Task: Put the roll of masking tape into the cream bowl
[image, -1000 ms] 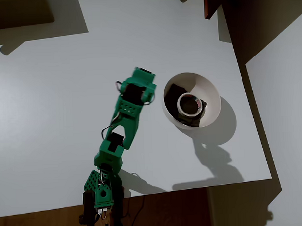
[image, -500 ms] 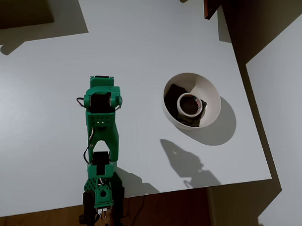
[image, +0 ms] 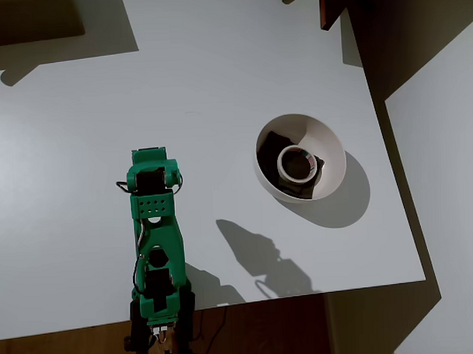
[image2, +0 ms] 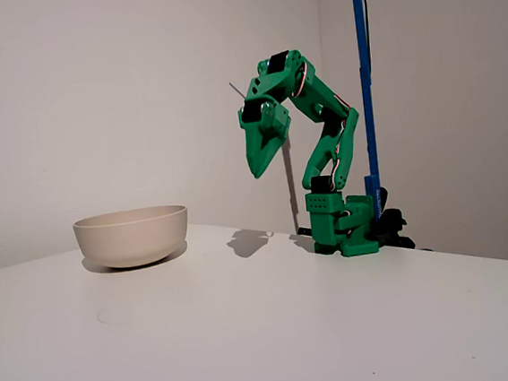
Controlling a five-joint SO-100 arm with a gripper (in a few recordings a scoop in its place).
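I see the roll of masking tape [image: 296, 163] lying flat inside the cream bowl [image: 332, 146], down on the dark patch at the bottom. Its round hole faces up. In the overhead view the bowl sits right of the middle of the frame. So I think the job is done.

My green arm [image: 154, 234] is at the lower left of the overhead view, folded up near its base. The gripper [image2: 258, 158] is well apart from the bowl. In the fixed view it hangs high over the table [image2: 250, 335], right of the middle, with its tip pointing down. The two jaws look pressed together into one point, and nothing is between them.

From the jaws, the tape lies off to the right in the overhead view and to the left in the fixed view. The bowl's wall hides the tape in the fixed view.

Nothing stands between the arm and the bowl. A blue pole [image2: 365, 81] stands behind the arm's base.

I think the arm only needs to rest now.
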